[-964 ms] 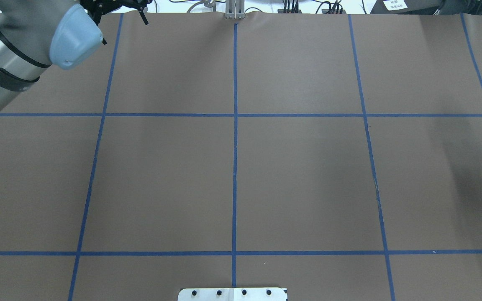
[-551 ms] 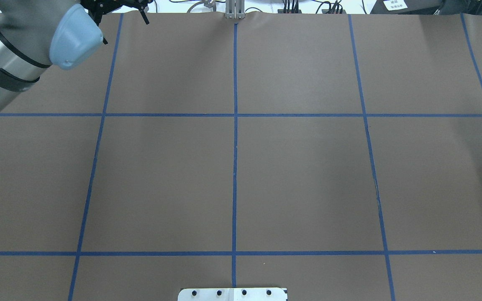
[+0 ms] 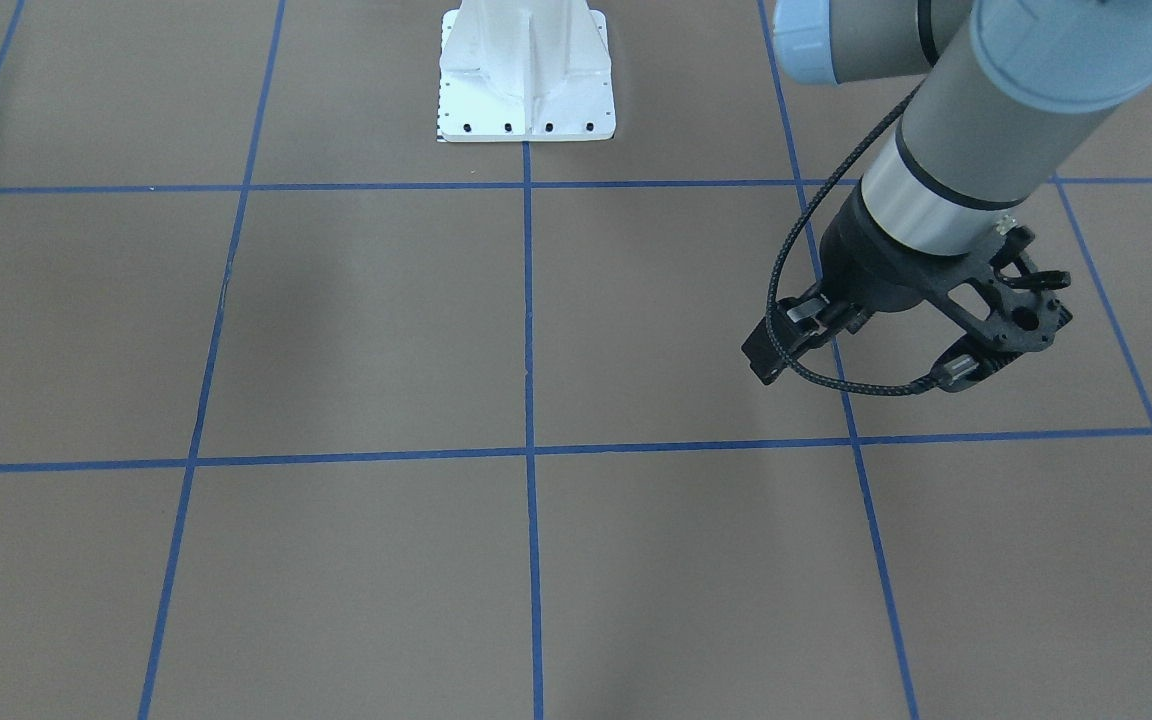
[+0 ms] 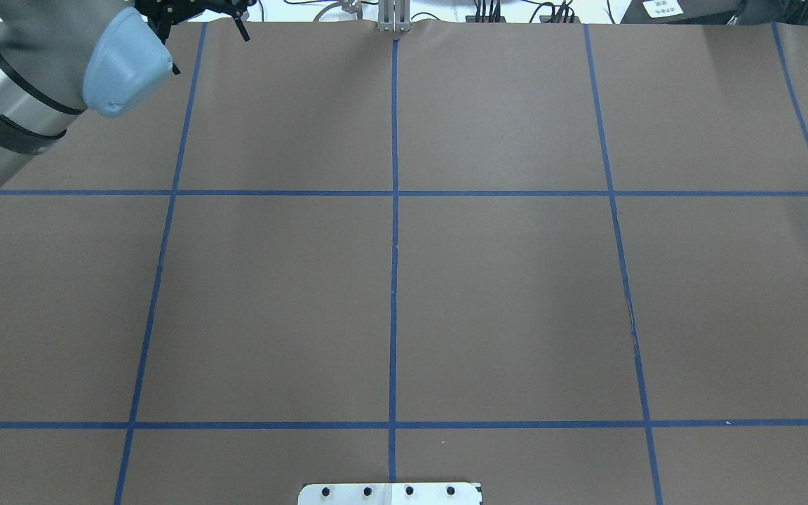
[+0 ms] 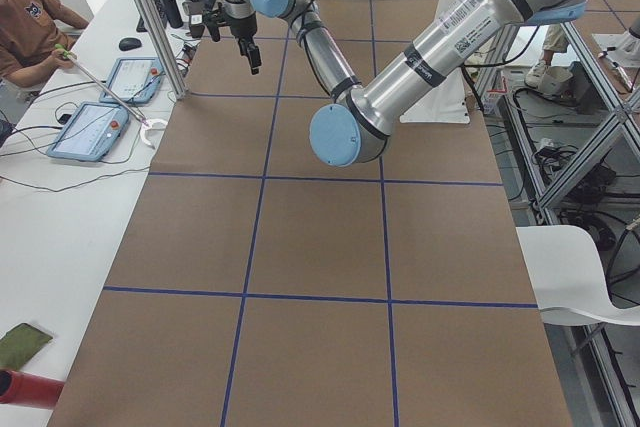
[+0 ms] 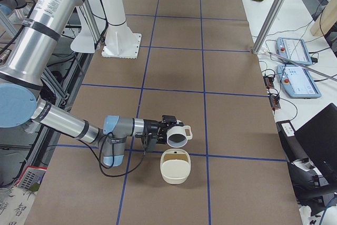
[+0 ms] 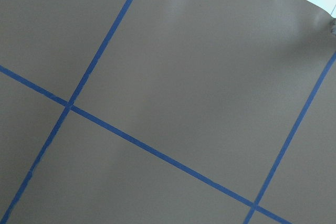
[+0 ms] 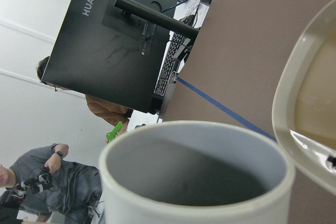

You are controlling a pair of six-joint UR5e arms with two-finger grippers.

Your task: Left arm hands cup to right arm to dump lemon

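Observation:
The white cup (image 6: 178, 136) hangs tipped on its side at the tip of my right gripper (image 6: 164, 130), just above a cream bowl (image 6: 175, 168). From this side view I cannot tell the gripper's state. In the right wrist view the cup's (image 8: 194, 171) grey inside fills the bottom and shows no lemon, and the bowl's rim (image 8: 294, 87) lies right beside it. The lemon is not plainly in view. My left gripper (image 3: 771, 355), framed by its holed bracket, hovers open and empty over the far left of the table. It also shows small in the left side view (image 5: 245, 45).
Brown paper with blue tape lines covers the table (image 4: 502, 301). The white robot base (image 3: 526, 75) stands at the near middle edge. A metal post (image 6: 274, 11), tablets (image 6: 297, 82) and a monitor (image 8: 121, 40) line the far side, with people beyond.
A white object that poked in at the overhead view's right edge one second ago has left that view. The left arm has barely moved.

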